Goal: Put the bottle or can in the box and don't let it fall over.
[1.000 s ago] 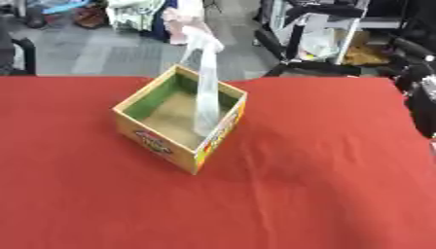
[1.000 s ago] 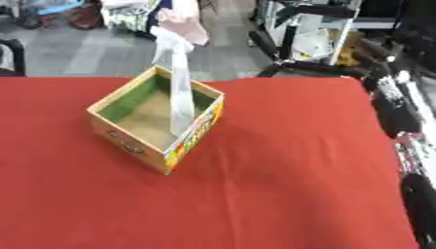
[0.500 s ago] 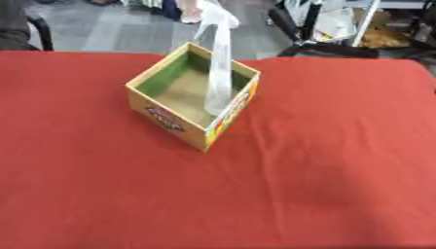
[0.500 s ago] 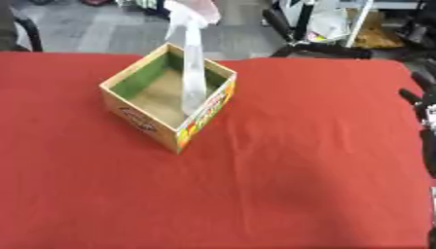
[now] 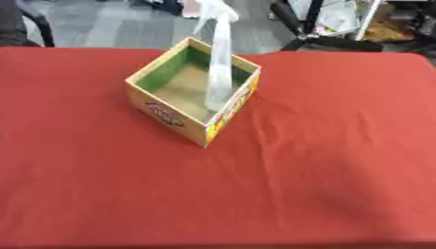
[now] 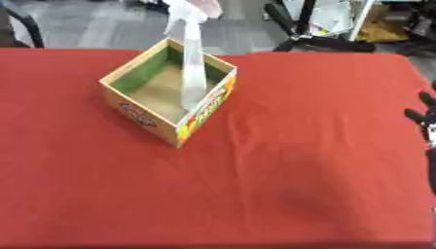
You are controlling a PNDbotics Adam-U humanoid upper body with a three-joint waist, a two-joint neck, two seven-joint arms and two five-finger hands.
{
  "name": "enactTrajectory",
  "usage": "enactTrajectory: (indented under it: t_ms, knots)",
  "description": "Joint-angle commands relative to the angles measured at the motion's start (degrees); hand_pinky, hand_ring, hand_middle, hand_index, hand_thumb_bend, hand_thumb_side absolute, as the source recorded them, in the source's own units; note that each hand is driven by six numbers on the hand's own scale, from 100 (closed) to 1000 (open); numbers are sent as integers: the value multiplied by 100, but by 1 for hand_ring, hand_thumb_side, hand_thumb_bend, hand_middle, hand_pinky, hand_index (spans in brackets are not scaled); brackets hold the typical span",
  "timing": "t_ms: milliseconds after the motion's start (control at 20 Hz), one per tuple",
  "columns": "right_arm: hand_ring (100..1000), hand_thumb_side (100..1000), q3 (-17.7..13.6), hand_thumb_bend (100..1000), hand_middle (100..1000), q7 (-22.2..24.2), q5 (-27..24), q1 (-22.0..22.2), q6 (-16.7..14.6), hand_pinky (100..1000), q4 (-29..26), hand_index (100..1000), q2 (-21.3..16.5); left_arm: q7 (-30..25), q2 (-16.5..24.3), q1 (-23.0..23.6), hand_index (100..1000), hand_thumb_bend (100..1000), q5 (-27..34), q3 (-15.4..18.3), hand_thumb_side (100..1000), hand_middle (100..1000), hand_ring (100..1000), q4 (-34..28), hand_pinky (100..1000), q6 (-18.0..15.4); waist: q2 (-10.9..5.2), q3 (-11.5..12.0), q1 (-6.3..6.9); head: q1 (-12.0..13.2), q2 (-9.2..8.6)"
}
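A tall clear spray bottle (image 5: 220, 68) with a white trigger top stands upright inside the open cardboard box (image 5: 174, 115), against its right wall. The box has a green inner lining and printed sides, and sits on the red tablecloth (image 5: 315, 160) left of centre, turned corner-on to me. A black sliver of my right hand (image 6: 426, 121) shows at the right edge in the right eye view, well away from the box and touching nothing. My left hand is out of sight.
Past the table's far edge is a grey floor with black chair bases and stands (image 5: 328, 41). The red cloth lies bare in front of and to the right of the box, with a few soft wrinkles.
The whole picture has shifted, so the camera has moved. My right arm has drawn back to the right edge. The bottle stays upright in the box.
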Motion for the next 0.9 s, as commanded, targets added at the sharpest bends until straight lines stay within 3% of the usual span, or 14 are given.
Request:
enactTrajectory:
  t_ms: [50,500,700,900]
  knots:
    - [1000,527,-66,100,1000,-8,72,-68,43,875,-123,940,-50,11,31,-34,1000,283,-40,56,1000,1000,1000,-65,751,-55,4,-49,35,52,-23]
    - [1000,524,-100,100,1000,-21,168,-170,29,873,-163,940,-79,65,-44,-114,1000,275,-111,133,1000,1000,1000,-86,750,-80,184,-357,109,187,-148]
    - [1000,523,-210,100,1000,-146,173,-128,-36,874,-165,921,-192,344,37,-8,1000,264,-178,366,1000,1000,1000,-106,751,-120,140,-358,77,200,-167]
    - [1000,526,-517,100,1000,-481,122,62,-146,872,-94,912,-426,899,200,273,1000,236,-172,810,1000,1000,1000,-38,743,-192,64,-339,54,199,-148]
